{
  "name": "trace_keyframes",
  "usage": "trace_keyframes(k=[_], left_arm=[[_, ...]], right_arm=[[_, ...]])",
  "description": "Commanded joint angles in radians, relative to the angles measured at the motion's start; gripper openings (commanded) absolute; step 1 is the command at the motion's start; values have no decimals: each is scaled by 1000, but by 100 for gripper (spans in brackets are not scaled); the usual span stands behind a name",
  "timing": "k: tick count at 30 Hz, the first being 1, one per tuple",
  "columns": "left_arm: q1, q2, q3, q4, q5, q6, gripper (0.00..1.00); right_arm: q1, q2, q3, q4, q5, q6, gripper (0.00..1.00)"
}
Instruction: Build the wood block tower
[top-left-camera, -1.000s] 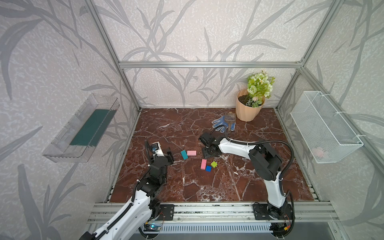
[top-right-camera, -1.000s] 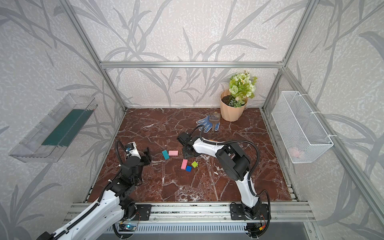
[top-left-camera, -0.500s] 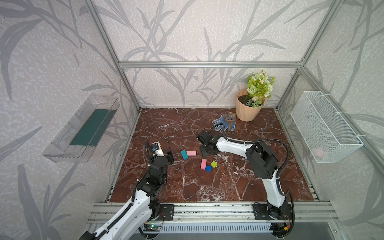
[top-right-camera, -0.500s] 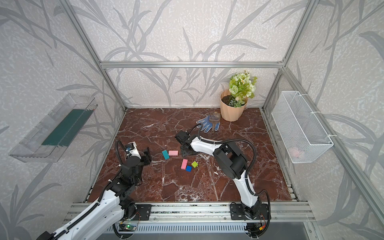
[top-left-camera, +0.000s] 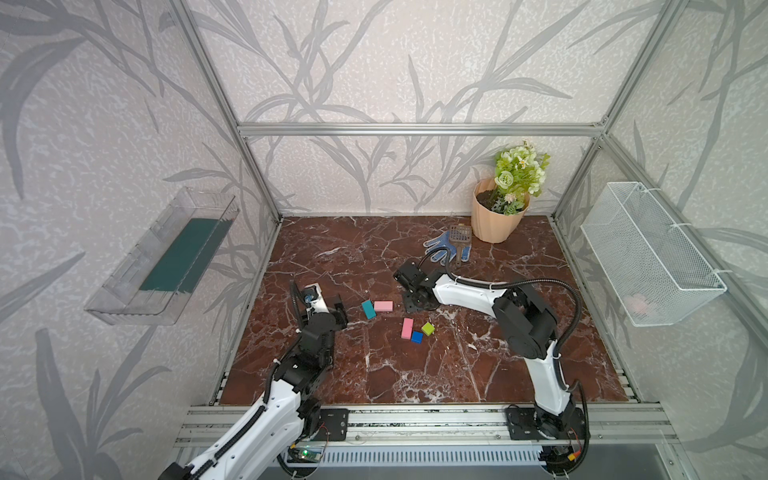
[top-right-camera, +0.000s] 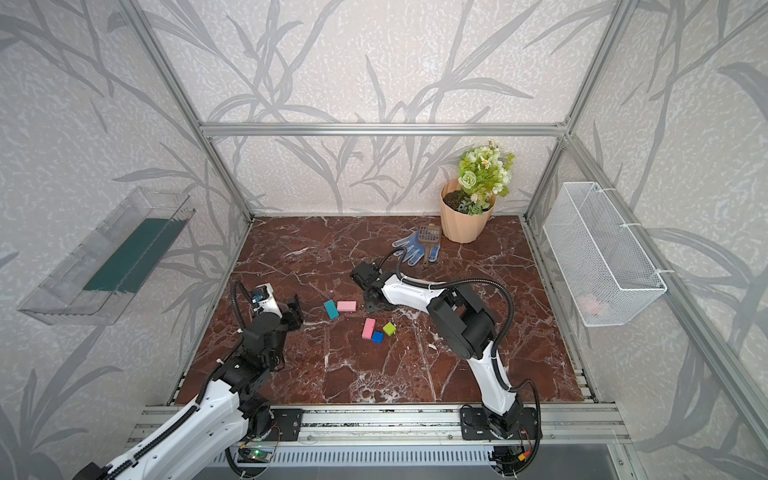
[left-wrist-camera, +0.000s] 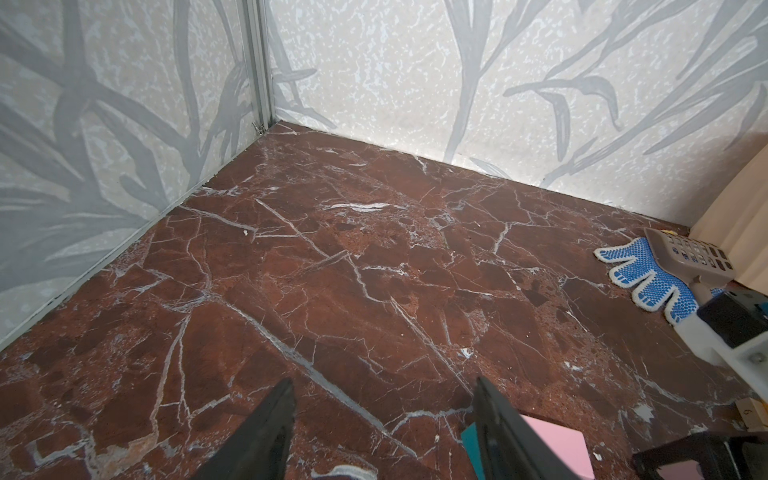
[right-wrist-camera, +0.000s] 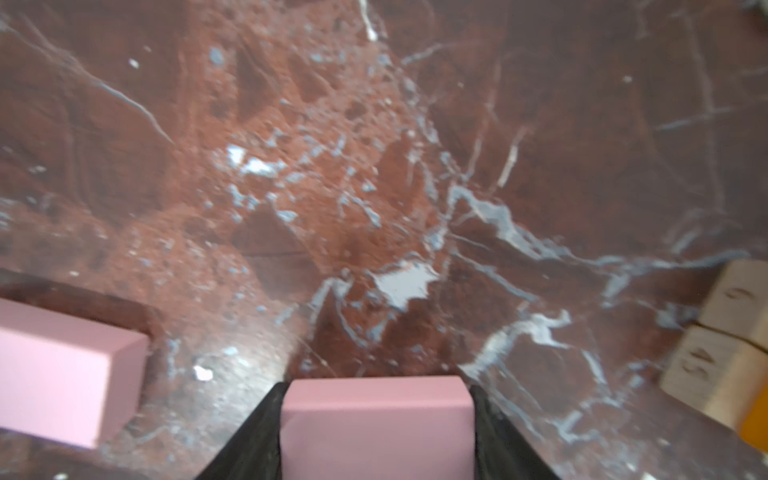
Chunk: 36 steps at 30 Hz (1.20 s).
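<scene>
My right fingers (right-wrist-camera: 257, 436) press against the two opposite sides of the held pink block (right-wrist-camera: 376, 424), one black pad flat on each side, so my right gripper (right-wrist-camera: 376, 386) is clamped on it. I cannot tell whether this block rests on the marble floor (top-left-camera: 415, 374) or hangs just above it. In both top views my right gripper (top-left-camera: 415, 303) (top-right-camera: 376, 305) points down at the floor and hides the block under it.

Just beside that grip lies the second pink block (right-wrist-camera: 62, 365) (top-left-camera: 382, 306) (top-right-camera: 346, 306), flat on the floor, with the teal block (top-left-camera: 368, 309) (top-right-camera: 331, 309) touching its far end. Nearer the front rail sits a small cluster: the third pink block (top-left-camera: 407, 328) (top-right-camera: 368, 328), the blue cube (top-left-camera: 417, 337) (top-right-camera: 377, 337) at its lower corner, and the green cube (top-left-camera: 428, 328) (top-right-camera: 389, 328) just beside both. On the other side of my right grip the wrist view shows the tan blocks (right-wrist-camera: 723, 332), two of them lying against each other with numbers on their faces, and the orange block (right-wrist-camera: 754, 424) just beside them.

My left gripper (left-wrist-camera: 382, 382) (top-left-camera: 337, 305) (top-right-camera: 295, 305) stands spread wide with only bare floor between its fingers. It is near the teal block (left-wrist-camera: 469, 440) but apart from it, and the second pink block (left-wrist-camera: 552, 449) shows past one finger.
</scene>
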Motion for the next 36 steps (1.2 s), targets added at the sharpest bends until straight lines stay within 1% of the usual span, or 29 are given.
trace_keyframes(k=[1,7,9,11,12,13,16,18,19,21,23,26,27,28,29,30,31,33,34,36], left_arm=[[5,-8,-10,13,-4,-1,68],[5,-3,-10,24,34,14,71],[5,-4,-13,41,62,26,75],[5,0,-9,49,81,32,80],[5,5,-6,62,118,53,81],[4,15,-9,107,200,101,82],[-2,53,25,146,419,98,81],[-24,93,78,137,519,105,81],[-39,124,106,133,571,120,81],[-69,191,169,123,677,141,80],[-97,262,216,121,751,150,78],[-118,355,259,119,850,185,78],[-117,382,271,106,860,193,98],[-116,404,298,61,826,184,99],[-111,431,322,29,797,159,99],[-95,468,351,6,852,170,99],[-82,507,379,-3,915,179,99],[-76,592,426,-11,941,154,99],[-71,641,455,-6,981,153,99],[-71,724,525,-64,1114,246,99]], right_arm=[[-10,-106,-28,-84,76,-9,53],[-64,-312,-169,-41,142,31,52],[-69,-390,-241,-14,204,50,52],[-72,-477,-310,25,280,55,51],[-80,-508,-337,38,301,56,46],[-101,-531,-355,40,294,64,38],[-193,-562,-385,47,195,83,29],[-236,-564,-395,56,140,83,26],[-248,-559,-395,57,131,109,26],[-256,-540,-382,50,124,123,26],[-270,-512,-367,48,108,147,27],[-314,-449,-316,5,42,197,15],[-332,-422,-290,-26,24,220,10],[-351,-389,-259,-66,2,238,3],[-369,-352,-222,-102,-36,241,1],[-386,-318,-183,-139,-74,234,0],[-393,-290,-158,-159,-88,233,0],[-397,-248,-127,-167,-103,224,0],[-396,-235,-119,-167,-107,221,0],[-395,-225,-113,-160,-109,216,0]])
